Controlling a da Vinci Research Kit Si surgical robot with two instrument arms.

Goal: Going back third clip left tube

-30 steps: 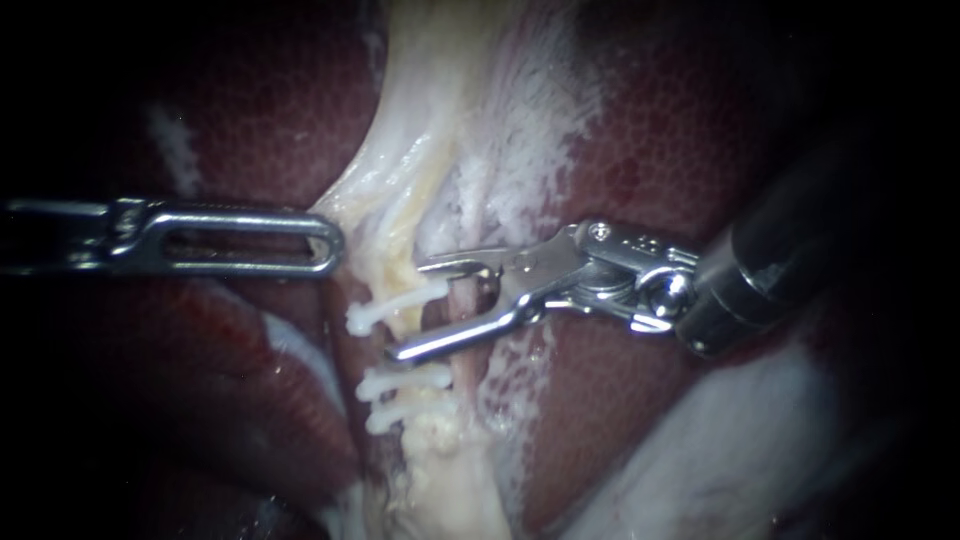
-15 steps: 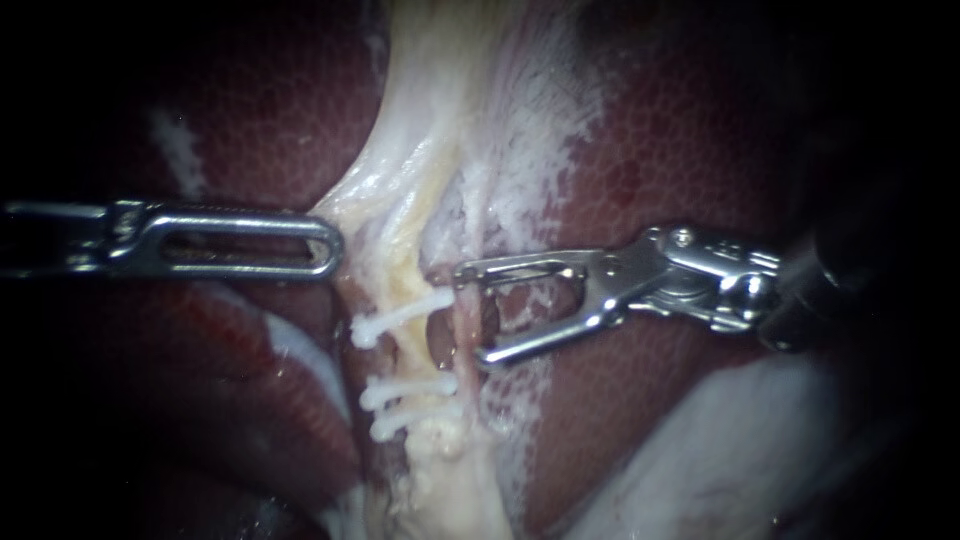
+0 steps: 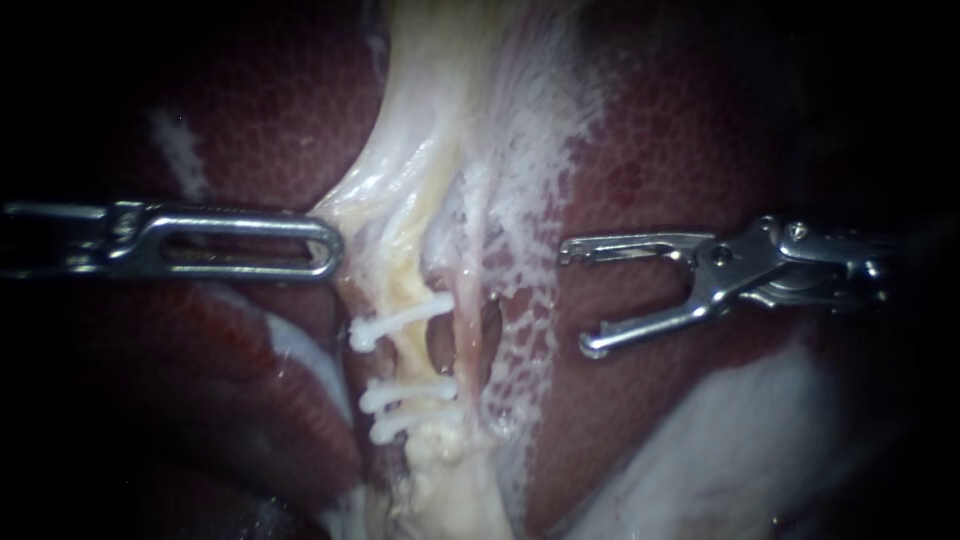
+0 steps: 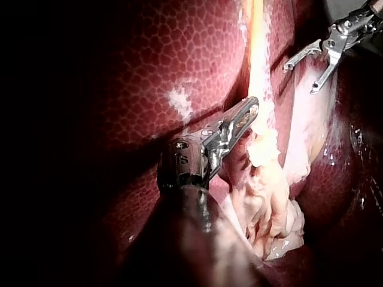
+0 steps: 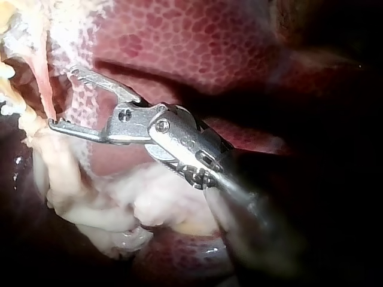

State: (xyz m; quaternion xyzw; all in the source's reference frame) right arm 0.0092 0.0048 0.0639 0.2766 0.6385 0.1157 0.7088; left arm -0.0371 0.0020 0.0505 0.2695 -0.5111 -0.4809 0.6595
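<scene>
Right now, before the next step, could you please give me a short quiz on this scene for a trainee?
1. How many white plastic clips sit on the pale yellow tube?
2. True or false: the claw of the shiny steel right instrument is shut on a clip.
3. The claw of the slotted steel left instrument grips: A) dark red liver; B) glistening pale tissue beside the tube; C) a clip.
Key: 1) three; 2) false, it is open, clear of the tube; 3) B.
</scene>
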